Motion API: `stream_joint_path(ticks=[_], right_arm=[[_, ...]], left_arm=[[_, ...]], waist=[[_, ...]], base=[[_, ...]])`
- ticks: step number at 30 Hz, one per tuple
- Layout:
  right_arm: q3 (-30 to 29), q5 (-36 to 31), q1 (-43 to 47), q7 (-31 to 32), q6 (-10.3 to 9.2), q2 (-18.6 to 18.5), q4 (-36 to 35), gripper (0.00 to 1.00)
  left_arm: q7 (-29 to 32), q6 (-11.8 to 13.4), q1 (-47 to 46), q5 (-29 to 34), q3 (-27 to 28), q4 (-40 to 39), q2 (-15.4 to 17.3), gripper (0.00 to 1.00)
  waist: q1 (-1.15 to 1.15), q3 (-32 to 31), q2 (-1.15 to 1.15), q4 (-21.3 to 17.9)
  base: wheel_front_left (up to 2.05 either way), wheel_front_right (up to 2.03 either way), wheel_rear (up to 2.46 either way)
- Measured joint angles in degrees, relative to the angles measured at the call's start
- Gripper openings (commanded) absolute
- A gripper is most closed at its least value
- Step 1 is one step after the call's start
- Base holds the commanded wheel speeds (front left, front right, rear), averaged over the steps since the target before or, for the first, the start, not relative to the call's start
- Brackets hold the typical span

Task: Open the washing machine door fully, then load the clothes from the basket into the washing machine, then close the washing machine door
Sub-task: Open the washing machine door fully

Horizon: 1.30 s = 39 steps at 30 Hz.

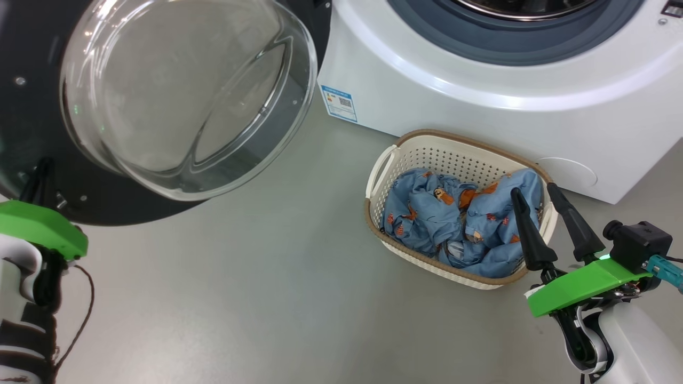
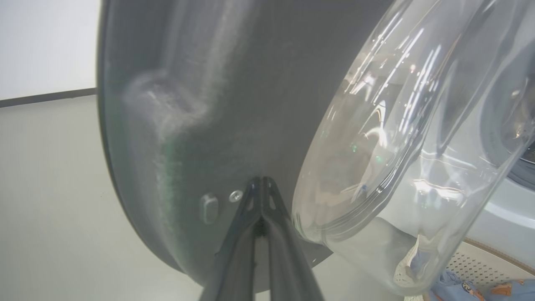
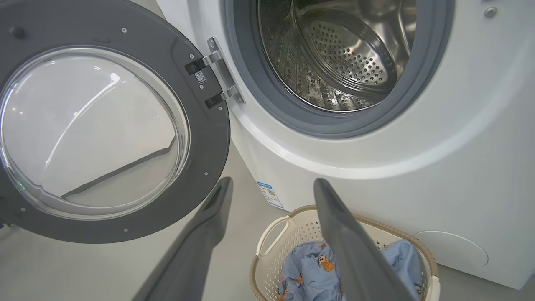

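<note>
1. The washing machine door [image 1: 181, 96] stands swung wide open, hinged at the left of the washing machine [image 1: 480, 112]; the steel drum [image 3: 347, 54] is exposed.
2. The basket [image 1: 453, 154] sits on the floor [image 1: 267, 277] just in front of the washing machine, with the clothes [image 1: 427, 213] heaped inside.
3. Left pincer [image 2: 261, 182]: fingers pressed together, gripping nothing, tips at the door's dark inner rim.
4. Right pincer [image 1: 533, 189]: spread wide, empty, above the basket's right end, in front of the washing machine.

door [image 3: 209, 138] swung wide aside, drum mouth [image 3: 334, 62] unblocked, basket [image 1: 453, 160] open-topped before the machine [image 1: 480, 106]
</note>
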Motion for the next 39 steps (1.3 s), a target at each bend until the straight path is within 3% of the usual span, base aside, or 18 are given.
stream_joint_path(ticks=[19,29,30,31,32,39], right_arm=[[-0.1,0.0,0.2,0.0,0.00,0.7,0.2,1.00],[-0.4,0.1,1.8,0.0,0.00,1.6,0.2,1.00],[-0.4,0.1,1.8,0.0,0.00,1.7,0.2,1.00],[-0.4,0.1,1.8,0.0,0.00,1.8,0.2,1.00],[-0.4,0.1,1.9,0.0,0.00,2.0,0.2,1.00],[-0.3,0.1,4.1,0.0,0.00,2.1,0.1,1.00]], left_arm=[[-2.4,-0.9,-1.6,0.0,-2.9,4.3,0.6,0.00],[-3.5,-1.1,4.1,-1.5,-6.7,-0.1,0.5,0.00],[-3.5,-1.1,5.1,-1.7,-7.1,-0.9,0.5,0.15],[-3.5,-1.1,6.0,-1.8,-7.5,-1.6,0.6,0.47],[-3.8,-1.1,7.0,-2.1,-7.8,-2.4,0.7,0.99],[-4.0,-1.1,13.3,-4.6,-8.6,-9.6,1.1,1.00]], waist=[[0.00,-2.2,0.00,-1.1],[0.00,-5.2,0.00,-1.7],[0.00,-5.5,0.00,-1.9],[0.00,-5.8,0.00,-2.1],[0.00,-6.1,0.00,-2.3],[-0.01,-8.4,0.00,-4.1]], base=[[0.00,0.00,0.00],[0.00,0.00,0.00],[0.00,0.00,0.00],[0.00,0.00,0.00],[0.00,0.00,0.00],[0.00,0.00,0.00]])
